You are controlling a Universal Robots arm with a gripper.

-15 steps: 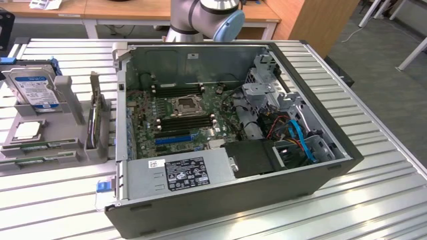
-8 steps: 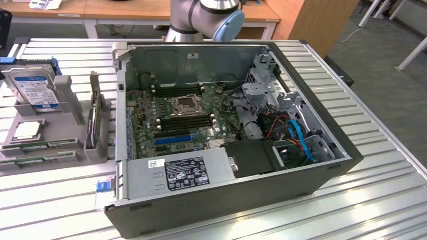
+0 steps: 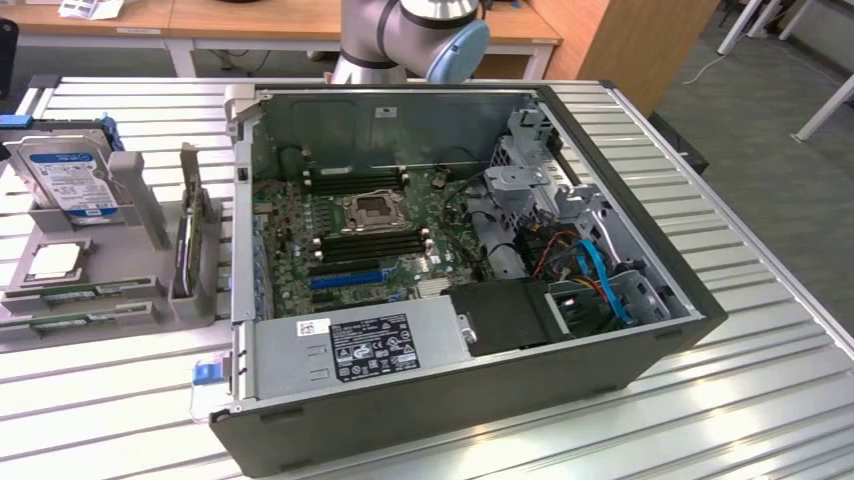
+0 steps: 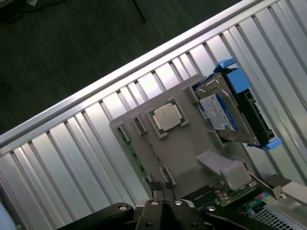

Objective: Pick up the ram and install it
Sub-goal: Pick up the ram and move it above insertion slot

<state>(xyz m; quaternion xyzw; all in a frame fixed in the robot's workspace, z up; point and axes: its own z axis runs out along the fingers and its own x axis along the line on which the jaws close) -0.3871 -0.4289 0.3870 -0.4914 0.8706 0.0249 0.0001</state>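
Slatted alu table w/ bright glare. Wooden desks behind it, wood cabinet twd exterior view's right. Grey floor beyond, white furniture legs in the corner.

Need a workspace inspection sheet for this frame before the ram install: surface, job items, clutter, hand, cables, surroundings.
Surface: slatted metal table carries the case and holder.
Job's things: ram stands on edge in the grey holder, not in the hand; open PC case shows the motherboard.
Clutter: hard drive, CPU and expansion card sit in the same holder.
Grippers: hand shut, empty, above the holder.
Cables: blue and red cables inside the case.
Surroundings: wooden desks, grey floor.
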